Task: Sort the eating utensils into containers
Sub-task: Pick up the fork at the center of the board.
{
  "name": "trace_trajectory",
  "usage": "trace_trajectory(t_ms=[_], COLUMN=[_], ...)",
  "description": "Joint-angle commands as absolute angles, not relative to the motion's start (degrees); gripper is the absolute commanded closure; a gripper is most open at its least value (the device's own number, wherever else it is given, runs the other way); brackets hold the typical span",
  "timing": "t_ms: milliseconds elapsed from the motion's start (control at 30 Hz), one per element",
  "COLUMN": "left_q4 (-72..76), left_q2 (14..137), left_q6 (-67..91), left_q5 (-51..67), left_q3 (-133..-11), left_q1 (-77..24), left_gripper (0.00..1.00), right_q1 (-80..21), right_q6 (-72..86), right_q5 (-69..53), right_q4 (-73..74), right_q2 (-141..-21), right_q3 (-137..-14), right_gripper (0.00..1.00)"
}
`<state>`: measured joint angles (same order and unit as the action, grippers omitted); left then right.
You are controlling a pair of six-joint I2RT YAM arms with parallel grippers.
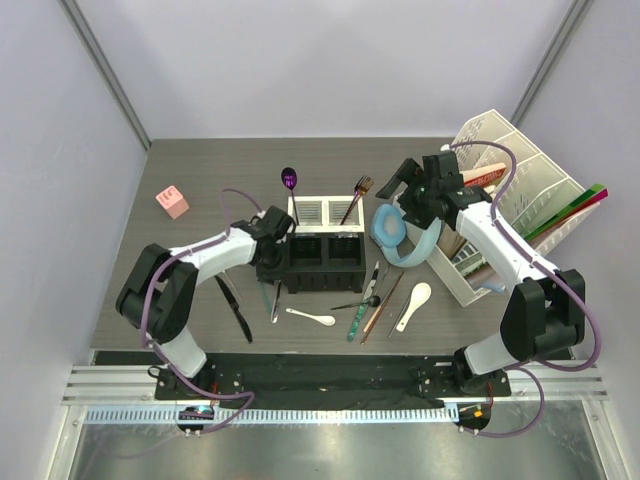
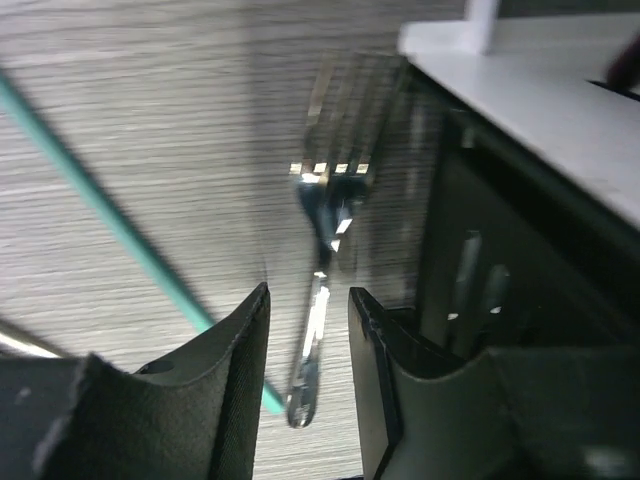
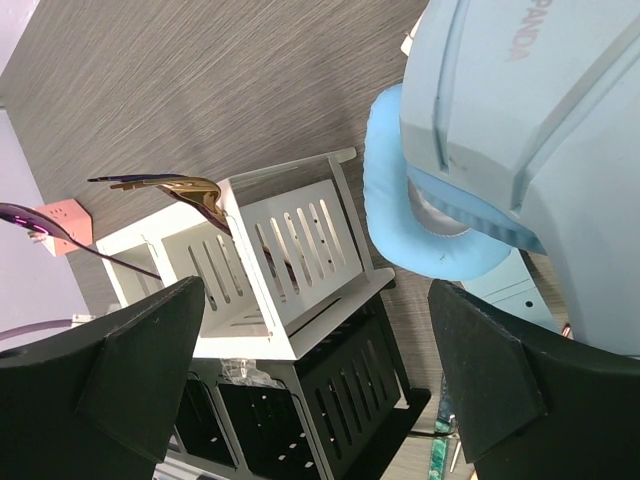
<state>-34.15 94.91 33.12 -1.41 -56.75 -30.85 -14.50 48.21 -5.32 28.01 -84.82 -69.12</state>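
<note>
The caddy [image 1: 322, 252] has black front compartments and white back ones. A purple spoon [image 1: 289, 180] and a copper fork [image 1: 360, 187] stand in the white ones. My left gripper [image 1: 272, 238] is at the caddy's left side. In the left wrist view it [image 2: 308, 340] is open, its fingers either side of the handle of a shiny fork [image 2: 325, 230] lying on the table. My right gripper [image 1: 400, 185] is open and empty to the right of the caddy. A black knife [image 1: 235, 305], white soup spoons [image 1: 312, 317], chopsticks [image 1: 385, 305] and a green-patterned piece [image 1: 357, 318] lie in front.
Light blue headphones [image 1: 400, 235] lie right of the caddy, close under my right gripper. A big white slotted rack [image 1: 510, 200] stands at the right. A pink block [image 1: 172, 202] sits at the far left. A teal stick [image 2: 100, 210] crosses the table beside the fork.
</note>
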Motion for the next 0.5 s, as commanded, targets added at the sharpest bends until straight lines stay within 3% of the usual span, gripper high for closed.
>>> trace_trajectory(t_ms=[0,167,267,300,467], left_q4=[-33.7,-34.5,-36.3,-36.8,-37.8], left_q2=[97.6,101.1,101.7,101.9,104.3], left_q6=[35.1,35.7,35.9,35.7,35.8], left_q5=[-1.9,-4.5,-7.6,-8.1,-8.8], left_q3=[-59.2,-59.0,-59.0,-58.9,-58.8], left_q1=[-32.7,-33.4,-33.3,-33.4,-33.1], left_gripper=[0.62,0.63,0.73,0.81,0.86], right_q1=[-14.2,-13.9,-13.9,-13.8,-13.8], right_q6=[48.4,48.8,49.0,49.0,49.0], right_q5=[-5.7,-5.6,-5.6,-5.7,-5.7], right_q4=[26.1,26.1,26.0,25.9,25.8], right_q2=[-83.9,-83.1,-83.0,-83.0,-83.4], right_q3=[-70.8,-69.3,-69.0,-69.0,-69.8], right_gripper=[0.0,0.0,0.0,0.0,0.0])
